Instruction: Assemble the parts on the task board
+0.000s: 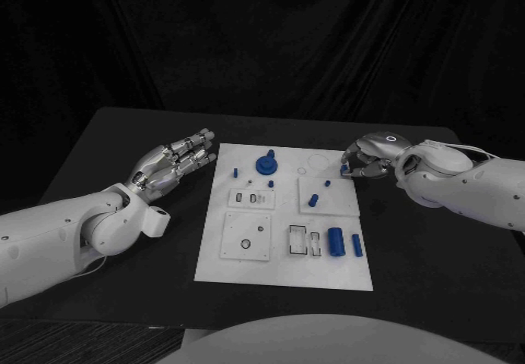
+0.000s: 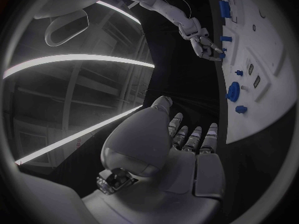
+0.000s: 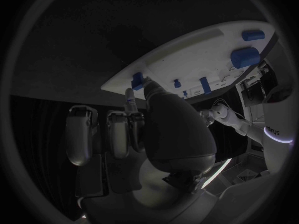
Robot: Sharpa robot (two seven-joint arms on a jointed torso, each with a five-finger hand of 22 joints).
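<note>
Task board (image 1: 287,265): the white plate lies flat in the middle of the black surface (image 1: 121,144), between the two arms, so both hands can reach its slots and pegs.
Parts: small blue pieces are spread over the board. A round knobbed part (image 1: 267,163) stands near the far edge, a short peg (image 1: 313,200) stands mid-board, and a thick cylinder (image 1: 336,243) with a thinner bar (image 1: 356,244) beside it lies near the right edge. Most look unassembled, so I judge the task to be at an early stage.
Right hand (image 1: 368,161): it sits at the board's far right corner, fingers (image 3: 132,100) curled in and pinching a small blue part (image 3: 137,79) right at the board's edge. The right wrist view shows thumb and a fingertip meeting on that piece; the grip is narrow, probably because the part is tiny and needs a fingertip pinch to be lifted or seated.
Left hand (image 1: 175,163): it hovers off the board's left side, near the far corner, fingers released and stretched out, grasping nothing. It appears parked clear of the board, leaving room for the right hand's work.
Next move, as I judge it: the pinched part needs careful alignment with its seat, since a slip could drop it off the board's edge.
</note>
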